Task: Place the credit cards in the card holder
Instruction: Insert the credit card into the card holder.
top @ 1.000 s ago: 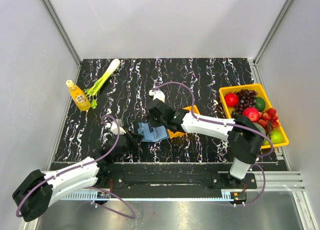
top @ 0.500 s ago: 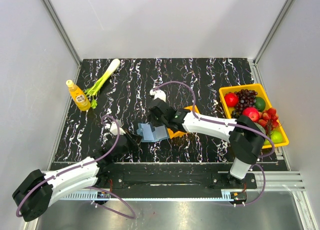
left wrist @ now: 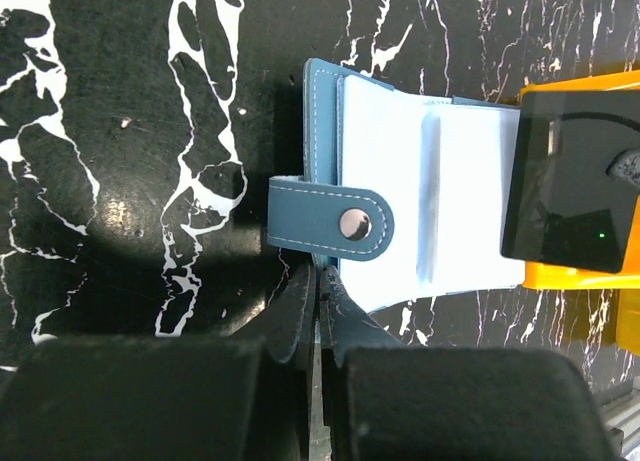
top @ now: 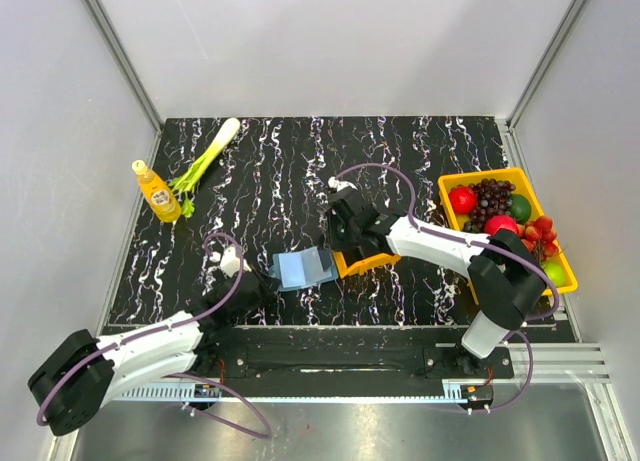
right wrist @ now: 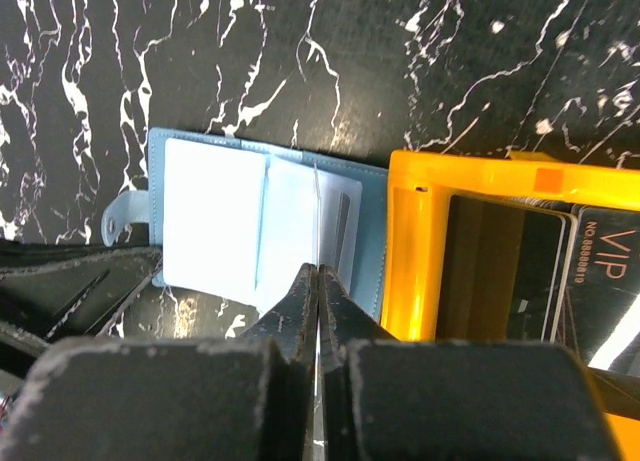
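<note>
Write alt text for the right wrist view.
An open blue card holder lies on the black marble table with its pale sleeves facing up. Beside it is an orange tray holding dark cards, one marked VIP. The right gripper, fingers shut, points at the holder's near edge.

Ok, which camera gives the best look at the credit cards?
Right wrist: the credit cards lie overlapping in the orange tray, one reading VIP. Left wrist shows a single dark face at the frame edge. Top external shows one at the right gripper's tip; the right arm covers most of the tray.
</note>
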Tool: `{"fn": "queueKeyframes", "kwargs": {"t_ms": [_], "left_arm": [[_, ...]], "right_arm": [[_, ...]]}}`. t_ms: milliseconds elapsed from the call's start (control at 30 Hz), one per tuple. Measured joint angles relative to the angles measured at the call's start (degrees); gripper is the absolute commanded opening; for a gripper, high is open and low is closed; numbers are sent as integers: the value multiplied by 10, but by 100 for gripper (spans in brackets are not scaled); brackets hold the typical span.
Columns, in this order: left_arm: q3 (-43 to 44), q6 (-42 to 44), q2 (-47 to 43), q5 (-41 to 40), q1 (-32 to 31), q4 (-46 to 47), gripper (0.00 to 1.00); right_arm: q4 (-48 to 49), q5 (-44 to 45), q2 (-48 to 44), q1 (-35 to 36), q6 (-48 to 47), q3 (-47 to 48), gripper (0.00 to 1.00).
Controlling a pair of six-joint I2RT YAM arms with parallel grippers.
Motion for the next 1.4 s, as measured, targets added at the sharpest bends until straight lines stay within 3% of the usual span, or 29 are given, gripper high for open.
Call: {"fn": "queueKeyframes", "kwargs": {"t_ms": [900, 1400], "left_arm": [[8, -9, 22, -3, 0, -14, 0], [8, -9, 22, -3, 0, -14, 0]], "right_arm": [[35, -68, -19, -37, 20, -31, 0], [46, -47, -19, -37, 22, -53, 0]]}}
